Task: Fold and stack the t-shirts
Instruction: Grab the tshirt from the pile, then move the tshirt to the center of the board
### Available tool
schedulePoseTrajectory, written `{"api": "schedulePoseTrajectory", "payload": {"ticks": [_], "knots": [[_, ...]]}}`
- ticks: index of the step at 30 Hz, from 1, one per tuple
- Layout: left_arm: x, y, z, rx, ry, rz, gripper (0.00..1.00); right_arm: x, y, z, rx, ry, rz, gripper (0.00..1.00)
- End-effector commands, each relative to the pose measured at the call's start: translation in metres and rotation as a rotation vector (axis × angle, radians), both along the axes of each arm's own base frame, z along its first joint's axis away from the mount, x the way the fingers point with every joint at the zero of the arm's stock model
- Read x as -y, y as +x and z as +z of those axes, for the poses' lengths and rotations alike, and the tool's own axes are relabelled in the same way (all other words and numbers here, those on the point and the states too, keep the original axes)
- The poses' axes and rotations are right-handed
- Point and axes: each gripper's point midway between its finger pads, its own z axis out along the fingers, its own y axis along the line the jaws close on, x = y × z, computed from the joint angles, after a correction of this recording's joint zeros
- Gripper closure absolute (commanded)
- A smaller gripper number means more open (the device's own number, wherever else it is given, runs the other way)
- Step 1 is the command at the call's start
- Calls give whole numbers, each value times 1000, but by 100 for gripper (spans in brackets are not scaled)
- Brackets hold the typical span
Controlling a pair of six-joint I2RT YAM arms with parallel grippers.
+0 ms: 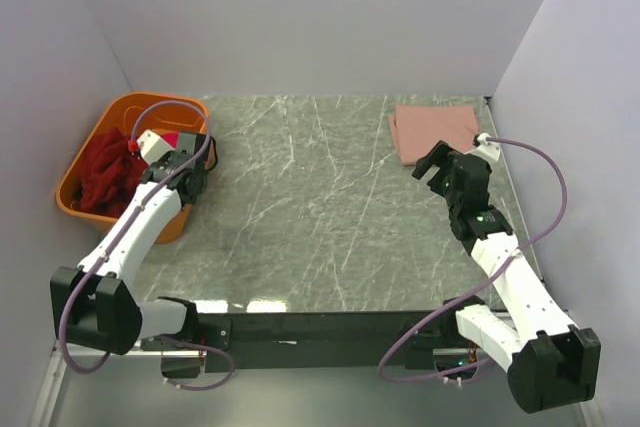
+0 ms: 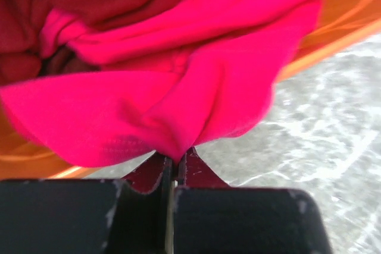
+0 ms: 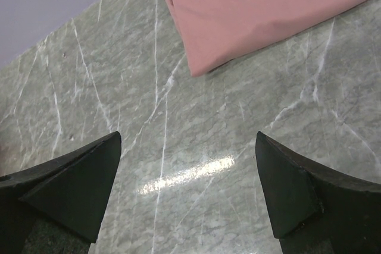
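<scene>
At the far left corner of the desk point(image 1: 320, 217) stands one orange tub point(image 1: 92, 142), with dark maroon-red cloth point(image 1: 105, 175) heaped inside it. How many shirts make up that heap cannot be told. One crimson-pink t-shirt point(image 2: 178, 81) hangs bunched at the tub's right rim, partly over the maroon heap. One salmon-pink t-shirt point(image 1: 435, 132) lies folded flat at the far right corner of the desk, well apart from the tub.

The desk top is grey-green stone-patterned with pale veins, and it shows a glossy reflection near the front edge. Plain pale walls point(image 1: 300, 17) enclose it at the back and on both sides.

The left arm reaches forward and leftward from its base to the tub's right rim. The left claw point(image 2: 175, 168) is clamped on a fold of the crimson-pink t-shirt, its fingers pressed together with the cloth pinched between them. In the left wrist view the cloth spreads out from that pinch.

The right arm reaches forward along the right side of the desk. The right claw point(image 3: 187, 141) has its fingers spread wide apart and holds nothing. It is above bare desk, just short of the near edge of the salmon-pink t-shirt and not touching it.
</scene>
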Motion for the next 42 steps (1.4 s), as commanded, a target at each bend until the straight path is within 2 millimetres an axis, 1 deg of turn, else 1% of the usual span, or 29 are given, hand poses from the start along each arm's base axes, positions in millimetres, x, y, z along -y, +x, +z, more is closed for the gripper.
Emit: {"api": "schedulePoseTrajectory", "payload": {"ticks": [1,2,3,6,9,12,15,16,18,19,20,21,22,23,25,26,28,29,31,32,33,34,35,36,37,38,40,41,42], "knots": [[1,24,54,194,18,-64,99,7,3,31,79,-14,-28,1],[4,23,62,220,25,-103,99,8,2,31,79,-16,-32,1],[9,30,74,279,22,-128,99,8,2,31,81,-16,-34,1],[13,31,99,375,27,-181,99,8,1,34,91,-14,-33,1],[6,28,111,408,56,-154,99,8,2,34,90,-18,-33,1],[5,31,123,435,72,-166,99,9,2,31,82,-22,-37,1],[3,38,146,504,112,-171,99,9,4,31,79,-21,-37,1],[1,42,161,546,149,-177,99,9,4,31,77,-26,-36,1],[5,51,189,632,203,-233,99,10,4,31,74,-29,-39,1],[7,57,199,633,305,-307,99,10,4,30,71,-34,-41,1],[5,62,230,738,339,-281,99,12,4,30,71,-39,-46,1],[2,65,242,742,382,-281,99,12,5,31,72,-41,-45,1],[-2,77,243,684,474,-292,99,12,5,30,67,-44,-49,1],[-5,79,279,733,498,-261,99,14,4,29,63,-47,-53,1],[-6,89,301,716,546,-270,99,14,4,29,64,-48,-55,1],[-1,97,328,752,567,-293,99,14,4,30,66,-50,-56,1],[9,102,352,791,584,-349,99,15,5,31,69,-45,-61,1],[15,100,380,853,586,-370,99,15,4,30,69,-45,-61,1],[34,100,404,936,557,-462,99,16,5,32,75,-42,-69,1],[41,91,430,1010,551,-490,99,17,4,33,76,-42,-70,1],[61,87,443,1073,537,-596,99,17,4,34,78,-42,-74,1],[72,80,463,1142,499,-642,99,18,4,35,81,-42,-77,1],[86,75,474,1185,481,-707,99,18,3,35,84,-43,-78,1],[105,70,483,1223,462,-802,99,20,2,36,87,-44,-84,1],[116,64,504,1277,456,-827,99,21,2,36,89,-43,-87,1],[137,64,504,1274,432,-882,99,20,1,36,91,-43,-86,1],[163,61,520,1322,440,-944,99,22,-1,35,88,-45,-93,1],[186,55,524,1347,421,-983,99,23,-1,34,86,-43,-100,1],[198,51,530,1371,421,-1002,99,24,-3,32,80,-46,-103,1]]}}
